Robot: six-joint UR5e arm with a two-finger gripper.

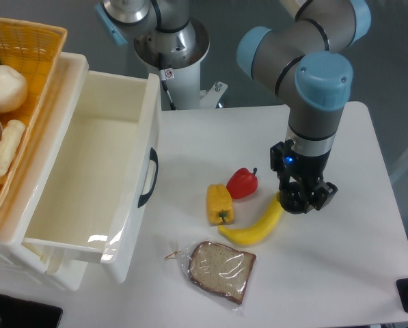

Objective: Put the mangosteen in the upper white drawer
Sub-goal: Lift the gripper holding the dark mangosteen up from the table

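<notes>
The upper white drawer point(87, 184) stands pulled open at nine o'clock of the table point(354, 273), its black handle point(147, 178) facing the produce. The UR5e arm point(313, 89) descends vertically at three o'clock, wrist straight down. The gripper point(301, 199) hangs well above the banana's point(255, 229) upper tip; whether its fingers are spread or pinching cannot be told. The mangosteen is visible at the gripper's fingertips, possibly held. As a judgement, it would be light, hard-rinded and smooth, prone to rolling, best gripped across its widest girth. A yellow pepper point(219, 203), a red pepper point(242, 183) and bagged bread point(221, 268) lie near centre.
</notes>
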